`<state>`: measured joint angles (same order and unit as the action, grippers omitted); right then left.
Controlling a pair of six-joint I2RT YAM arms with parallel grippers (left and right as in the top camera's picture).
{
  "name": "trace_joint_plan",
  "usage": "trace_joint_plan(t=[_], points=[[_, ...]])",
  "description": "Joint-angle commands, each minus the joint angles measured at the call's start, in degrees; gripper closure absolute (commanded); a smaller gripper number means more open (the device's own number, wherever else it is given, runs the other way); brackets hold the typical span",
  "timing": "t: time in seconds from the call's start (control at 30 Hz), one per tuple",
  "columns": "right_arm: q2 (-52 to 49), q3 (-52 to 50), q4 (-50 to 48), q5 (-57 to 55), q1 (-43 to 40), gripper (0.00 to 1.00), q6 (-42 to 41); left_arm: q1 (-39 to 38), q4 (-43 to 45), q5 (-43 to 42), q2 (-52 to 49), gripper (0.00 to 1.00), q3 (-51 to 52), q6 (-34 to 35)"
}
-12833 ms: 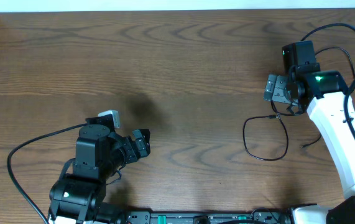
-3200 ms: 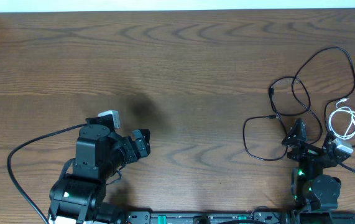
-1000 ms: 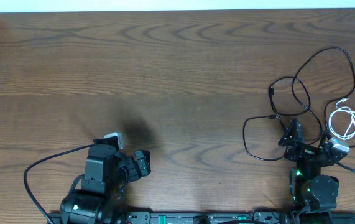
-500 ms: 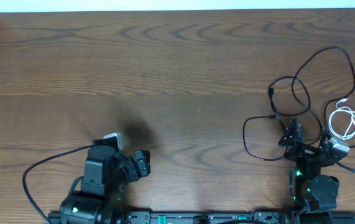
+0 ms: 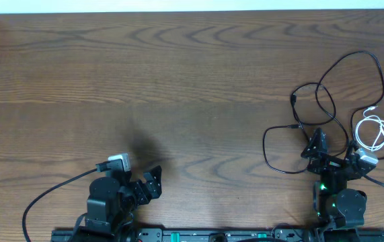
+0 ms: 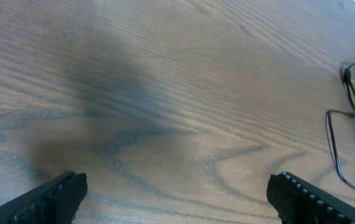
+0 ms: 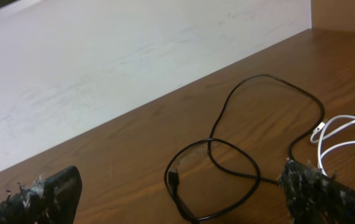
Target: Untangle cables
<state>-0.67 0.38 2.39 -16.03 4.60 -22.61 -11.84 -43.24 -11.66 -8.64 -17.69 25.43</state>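
Black cables [image 5: 326, 101] lie in overlapping loops at the right of the table, with one loop [image 5: 284, 151] reaching left. A short white cable [image 5: 373, 131] is coiled beside them at the far right. My right gripper [image 5: 323, 149] sits at the near end of the tangle, open and holding nothing. In the right wrist view a black loop with its plug [image 7: 214, 168] lies between the open fingers [image 7: 40, 193], and the white cable [image 7: 345, 134] is at the right. My left gripper [image 5: 148, 188] is open at the front left, far from the cables. The left wrist view shows a black cable [image 6: 351, 124] at its right edge.
A thick black wire [image 5: 50, 195] curves from the left arm's base near the front edge. A pale wall [image 7: 133, 68] borders the table's far side. Bare wooden tabletop [image 5: 178, 87] fills the middle and left.
The left arm has drawn back toward the front edge, its gripper still open. The right arm and the cables have not moved over the last second.
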Motion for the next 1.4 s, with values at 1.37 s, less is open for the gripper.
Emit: trace_joint_plan(t=[1.37], points=[[0.4, -0.1, 0.4, 0.1, 0.3, 0.01, -0.1, 5.6, 51.4, 0.6, 8.6, 0.02, 12.4, -0.5]])
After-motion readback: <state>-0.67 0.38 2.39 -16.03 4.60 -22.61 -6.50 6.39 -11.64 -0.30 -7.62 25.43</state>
